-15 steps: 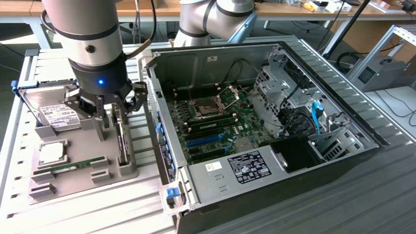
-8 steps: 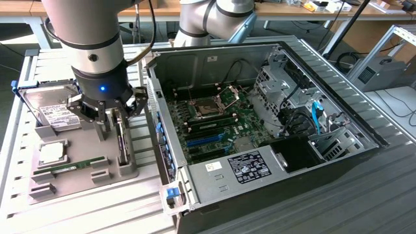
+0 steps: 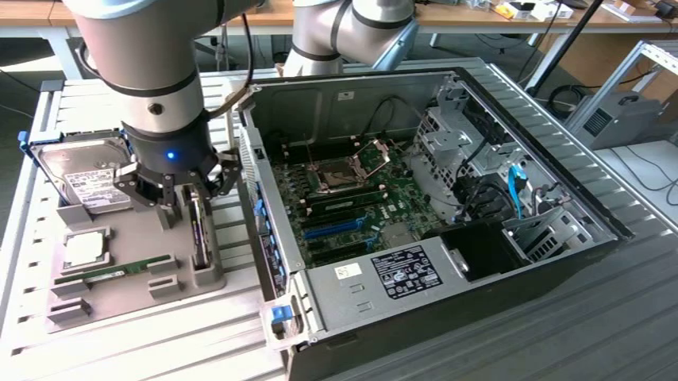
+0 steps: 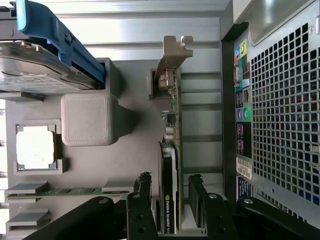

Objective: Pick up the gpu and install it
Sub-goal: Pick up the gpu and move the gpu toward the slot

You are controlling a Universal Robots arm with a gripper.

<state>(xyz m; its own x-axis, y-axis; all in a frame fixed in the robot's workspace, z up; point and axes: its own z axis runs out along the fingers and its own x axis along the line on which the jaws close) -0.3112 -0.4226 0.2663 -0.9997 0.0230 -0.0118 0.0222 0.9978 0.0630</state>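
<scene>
black end effector (image 4: 170, 179) gapes wide astride the edge-standing gpu (image 4: 169, 150), seemingly clear of both faces.

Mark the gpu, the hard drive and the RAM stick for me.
gpu (image 4: 169, 170), wrist view, on its black shroud.
hard drive (image 3: 94, 186), exterior view, on its white label.
RAM stick (image 3: 114, 270), exterior view, halfway along the green strip.

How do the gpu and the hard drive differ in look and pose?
The gpu stands on its thin edge; the hard drive shows its broad labelled face upward. The gpu is dark with a metal bracket at one end; the hard drive is silver with a white label. The open pincer straddles the gpu, not the hard drive. Both sit in the grey tray beside the computer case.
</scene>
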